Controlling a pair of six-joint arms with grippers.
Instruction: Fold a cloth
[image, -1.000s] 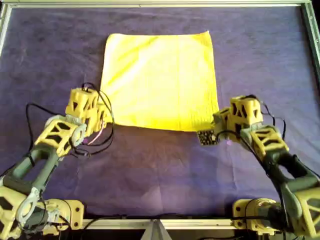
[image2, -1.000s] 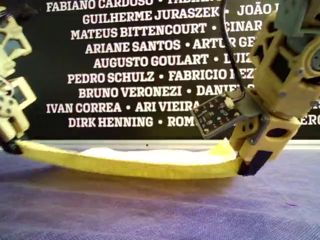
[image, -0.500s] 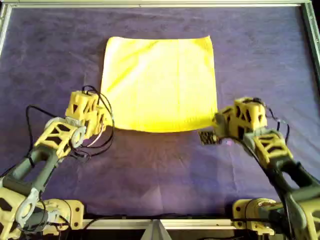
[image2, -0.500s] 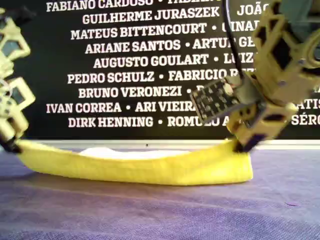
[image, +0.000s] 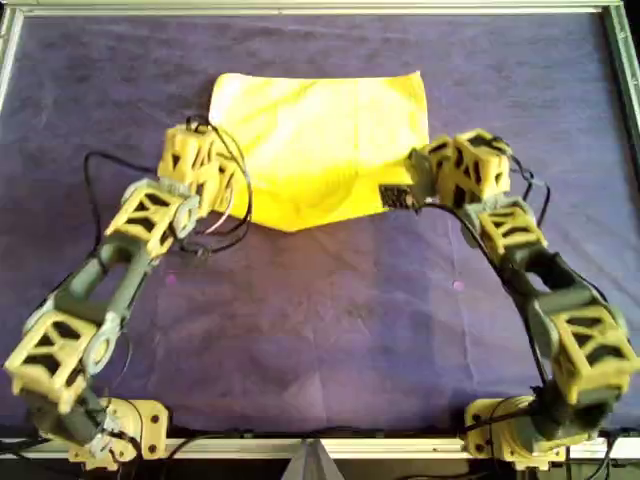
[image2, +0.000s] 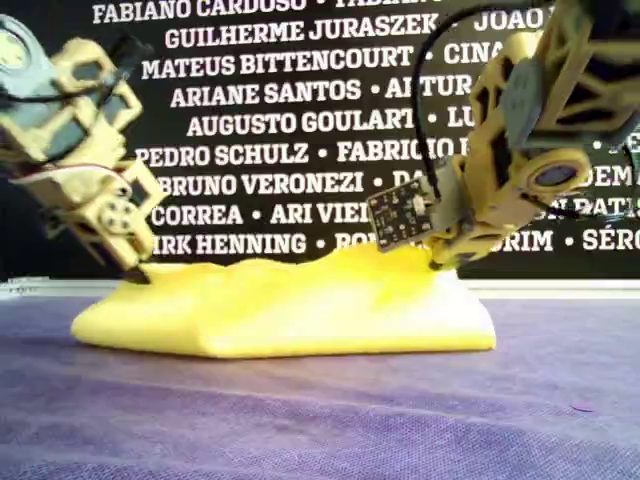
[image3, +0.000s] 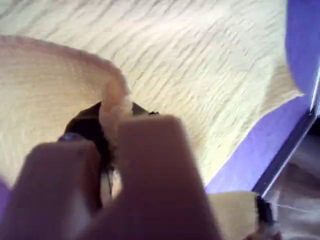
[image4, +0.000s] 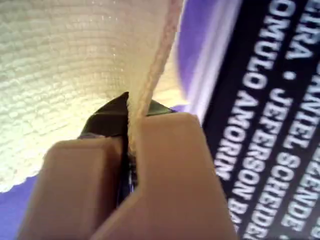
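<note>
The yellow cloth (image: 320, 130) lies on the purple table covering (image: 330, 320), its near edge lifted and doubled back over the rest. In the exterior view the cloth (image2: 300, 300) forms a raised fold. One arm's gripper (image: 235, 190) pinches the near corner at the overhead view's left, and the other arm's gripper (image: 415, 185) pinches the corner at its right. My first gripper (image3: 112, 135) is shut on a cloth edge (image3: 200, 60). My second gripper (image4: 131, 130) is shut on a cloth edge (image4: 60, 60). The wrist views do not show which arm is which.
A metal frame (image: 320, 8) borders the table. A black banner with white names (image2: 280, 120) stands behind the far edge. A small circuit board (image2: 400, 215) hangs beside the gripper at the exterior view's right. Bare purple covering surrounds the cloth.
Both arms moved toward the far edge, carrying the cloth's near corners up and over. The near edge now sags between them over the middle of the cloth.
</note>
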